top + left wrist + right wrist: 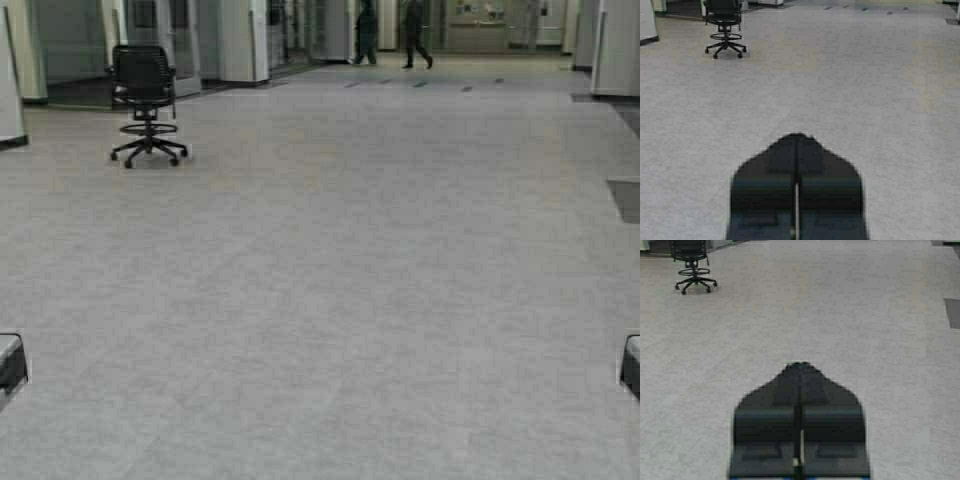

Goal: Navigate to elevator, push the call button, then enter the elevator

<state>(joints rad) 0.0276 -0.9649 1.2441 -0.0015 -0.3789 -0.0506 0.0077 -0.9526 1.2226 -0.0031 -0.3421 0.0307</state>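
Left claw (797, 137) closed, right claw (800, 365) closed, over grey floor (350, 300)

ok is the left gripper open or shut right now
Shut. In the left wrist view the left gripper has its two dark fingers pressed together along a thin seam, holding nothing, above bare floor.

Black swivel chair (147, 103) far left on grey floor (330, 300); two people (390, 33) walking far off.

Elevator too distant or hidden to tell apart.
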